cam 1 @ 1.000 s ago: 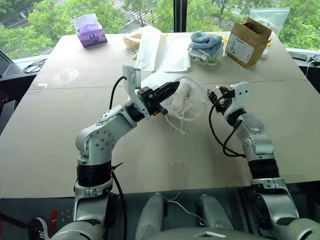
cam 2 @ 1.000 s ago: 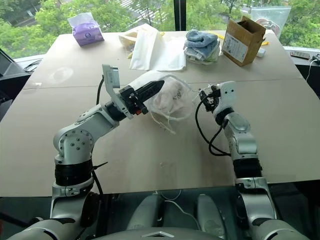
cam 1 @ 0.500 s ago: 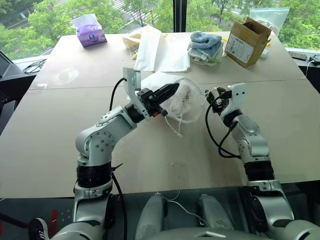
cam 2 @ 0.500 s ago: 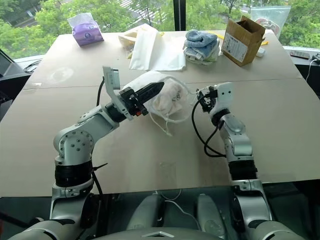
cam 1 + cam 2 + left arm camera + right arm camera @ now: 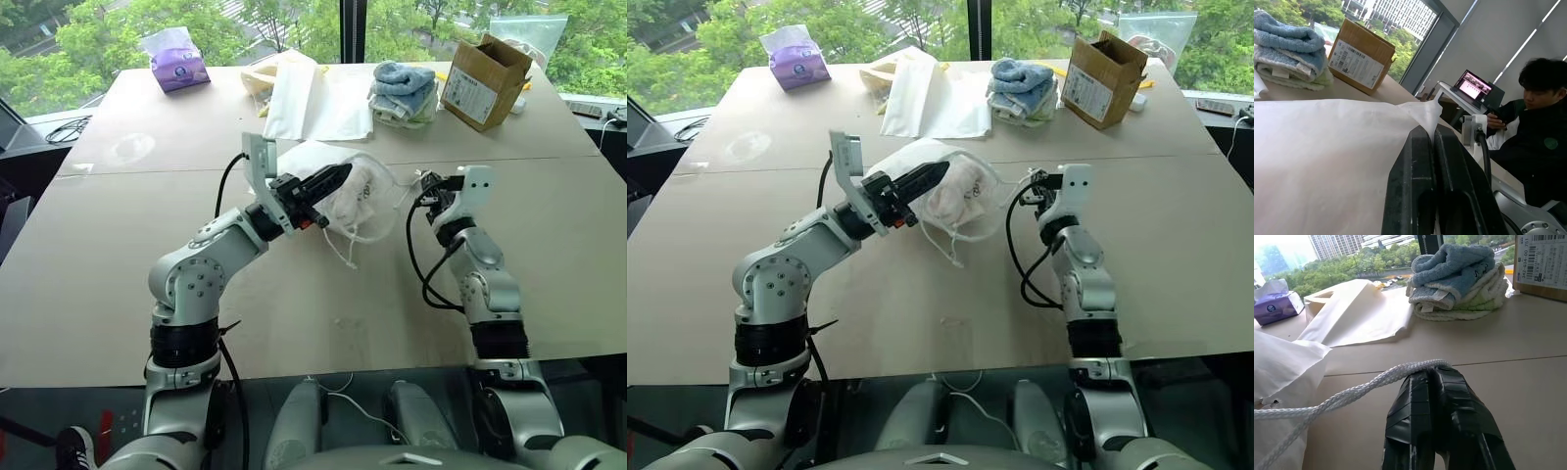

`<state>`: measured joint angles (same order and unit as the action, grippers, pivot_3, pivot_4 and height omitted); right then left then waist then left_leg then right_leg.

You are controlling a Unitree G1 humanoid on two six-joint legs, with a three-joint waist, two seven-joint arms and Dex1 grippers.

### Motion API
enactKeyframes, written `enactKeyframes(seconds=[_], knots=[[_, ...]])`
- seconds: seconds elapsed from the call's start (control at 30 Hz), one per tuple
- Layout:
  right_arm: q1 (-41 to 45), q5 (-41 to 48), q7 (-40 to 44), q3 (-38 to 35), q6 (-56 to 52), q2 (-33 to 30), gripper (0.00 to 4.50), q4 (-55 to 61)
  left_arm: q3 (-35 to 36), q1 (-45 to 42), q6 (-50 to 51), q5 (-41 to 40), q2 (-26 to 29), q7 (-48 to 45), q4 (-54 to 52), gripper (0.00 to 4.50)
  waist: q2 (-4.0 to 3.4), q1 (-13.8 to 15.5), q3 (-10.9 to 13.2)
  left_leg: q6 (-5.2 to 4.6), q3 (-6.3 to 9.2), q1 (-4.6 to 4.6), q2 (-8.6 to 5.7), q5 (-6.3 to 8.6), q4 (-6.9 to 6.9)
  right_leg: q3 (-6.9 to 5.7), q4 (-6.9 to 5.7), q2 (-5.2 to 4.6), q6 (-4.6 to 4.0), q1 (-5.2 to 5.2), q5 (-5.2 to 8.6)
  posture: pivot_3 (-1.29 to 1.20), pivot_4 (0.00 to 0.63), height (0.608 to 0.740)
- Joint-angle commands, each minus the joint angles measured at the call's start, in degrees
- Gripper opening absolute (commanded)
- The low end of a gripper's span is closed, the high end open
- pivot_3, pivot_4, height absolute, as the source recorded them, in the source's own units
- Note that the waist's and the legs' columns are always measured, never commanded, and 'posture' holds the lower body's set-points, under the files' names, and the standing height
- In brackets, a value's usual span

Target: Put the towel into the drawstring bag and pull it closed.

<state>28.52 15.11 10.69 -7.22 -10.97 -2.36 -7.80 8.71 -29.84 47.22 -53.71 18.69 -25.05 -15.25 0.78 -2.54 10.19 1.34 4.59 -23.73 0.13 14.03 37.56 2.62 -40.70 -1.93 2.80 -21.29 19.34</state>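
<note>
I see the towel [image 5: 364,189] already inside the drawstring bag [image 5: 338,186], showing through the thin fabric as a pale lump. The bag rests on the table [image 5: 294,294], between my two grippers. Left gripper [image 5: 341,173] is clamped on the bag's fabric at its near edge, fingers [image 5: 1420,161] pressed together with cloth pinched between them. Right gripper [image 5: 1432,377] is clamped on the bag's white cord [image 5: 1366,387], which runs from its fingertips back to the bag mouth. More cord loops [image 5: 345,245] hang below the left gripper toward the table. Beyond the right gripper: stack of blue and white folded cloths [image 5: 404,93], cardboard box [image 5: 482,80]. Beyond the left gripper: flat cream bag [image 5: 313,98] and purple tissue pack [image 5: 176,61]. A person [image 5: 1533,127] sits off to the side in the left wrist view.
</note>
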Motion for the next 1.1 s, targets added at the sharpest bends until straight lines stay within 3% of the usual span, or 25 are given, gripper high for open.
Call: enactKeyframes(seconds=[0.03,0.23,0.27,0.3,0.37,0.67,0.8,1.1], knots=[[1.6,2.1,-1.1,-2.4,-0.4,-1.0,0.08,5.3,0.2,-0.9,-0.8,0.6,0.6,-0.2,-0.9,0.00,0.00,0.0,0.0,0.00,0.01,0.00,0.00,0.00,0.00,0.00,0.00,0.00,0.00,0.00,0.00,0.00,0.150,0.740],[3.4,3.4,-2.2,-2.7,-3.7,-2.0,0.08,8.9,-6.2,-4.3,-8.5,11.8,1.7,-5.2,4.4,0.00,0.00,0.1,0.0,0.00,-0.01,0.01,-0.02,0.00,-0.01,0.01,-0.01,0.03,0.00,-0.01,0.00,0.00,0.150,0.740],[3.4,3.3,-2.3,-2.6,-3.9,-2.1,0.00,9.0,-6.7,-5.2,-9.0,12.5,1.1,-5.4,5.2,0.62,0.00,0.1,0.0,0.01,-0.01,0.01,-0.02,0.00,-0.01,0.00,-0.01,0.03,0.00,0.00,0.00,0.00,0.150,0.740],[3.2,3.2,-2.3,-2.6,-4.1,-2.3,0.00,9.2,-6.9,-5.3,-8.7,12.3,0.7,-5.9,5.2,0.85,0.00,0.1,0.0,0.01,-0.02,0.00,-0.02,0.00,-0.01,0.00,0.00,0.03,0.00,-0.01,0.00,0.00,0.150,0.740],[2.8,3.1,-2.4,-2.5,-4.4,-2.6,0.00,9.5,-7.1,-4.6,-7.9,11.5,0.6,-7.2,4.2,1.82,0.00,0.0,0.0,0.00,-0.03,-0.01,-0.01,0.00,-0.03,0.02,0.02,0.01,0.00,-0.02,0.00,0.00,0.150,0.740],[1.3,2.8,-3.2,-2.0,-4.7,-3.0,0.00,10.9,-7.1,11.4,-4.1,9.2,10.7,-16.1,-7.9,1.82,-0.03,-1.4,0.0,0.00,-0.21,-0.02,0.06,-0.01,-0.23,0.25,-0.08,0.03,-0.01,-0.23,0.00,0.00,0.150,0.740],[1.6,2.7,-3.2,-1.3,-4.6,-2.9,0.00,10.6,-13.5,15.6,-11.3,18.5,15.6,-20.8,-8.8,1.82,-0.05,-1.2,0.0,0.00,-0.22,0.01,0.03,-0.01,-0.18,0.27,-0.08,0.02,-0.01,-0.19,0.00,0.00,0.150,0.740],[2.0,2.8,-3.4,-0.4,-4.9,-2.9,0.00,11.0,-23.9,12.5,-19.1,30.0,9.3,-20.5,-1.0,1.82,-0.05,-0.5,0.0,0.00,-0.22,-0.02,0.02,-0.01,-0.18,0.25,-0.08,0.03,-0.01,-0.20,0.00,0.00,0.150,0.740]])
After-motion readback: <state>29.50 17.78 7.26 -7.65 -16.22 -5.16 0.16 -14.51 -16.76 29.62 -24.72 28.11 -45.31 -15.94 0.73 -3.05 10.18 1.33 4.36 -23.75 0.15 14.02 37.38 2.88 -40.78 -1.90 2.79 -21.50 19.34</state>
